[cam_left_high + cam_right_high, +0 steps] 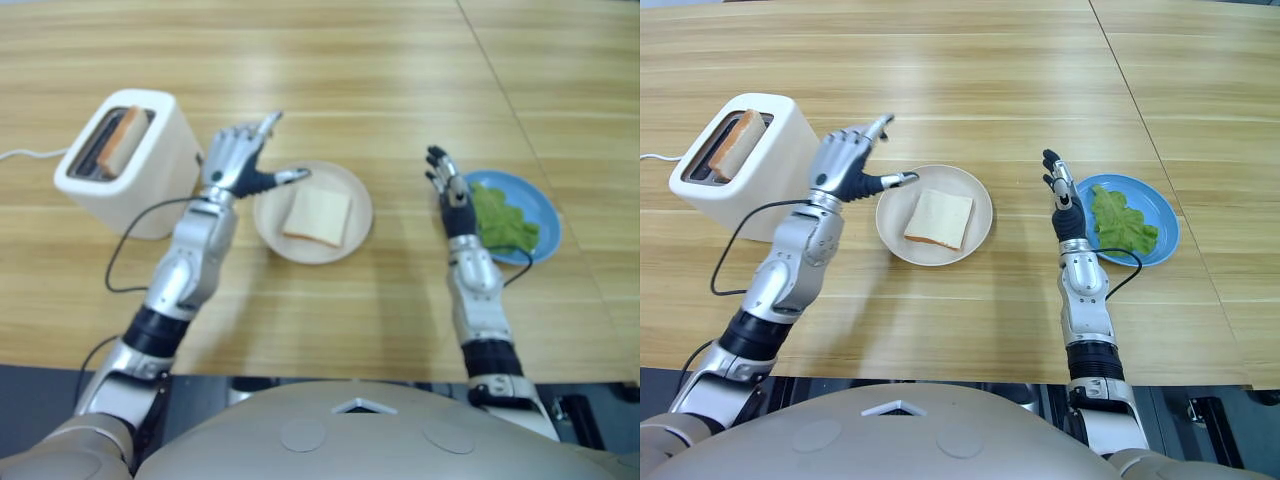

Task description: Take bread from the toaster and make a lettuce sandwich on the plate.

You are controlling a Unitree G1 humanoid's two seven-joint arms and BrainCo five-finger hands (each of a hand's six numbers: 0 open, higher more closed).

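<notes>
Both released — left robot hand (232, 162) between toaster (150, 185) and plate rim (357, 195); right robot hand (449, 190) beside lettuce (505, 226).

place: kitchen-like tabletop setup, room type unclear | wooden table (380, 60) with toaster (135, 170), white cord (20, 154) at its left | cream plate (320, 172) just right of toaster, blue plate (532, 196) farther right

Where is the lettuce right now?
The lettuce lies on the blue plate on the robot's right side, just right of its open right hand and apart from the cream plate holding a bread slice.
</notes>
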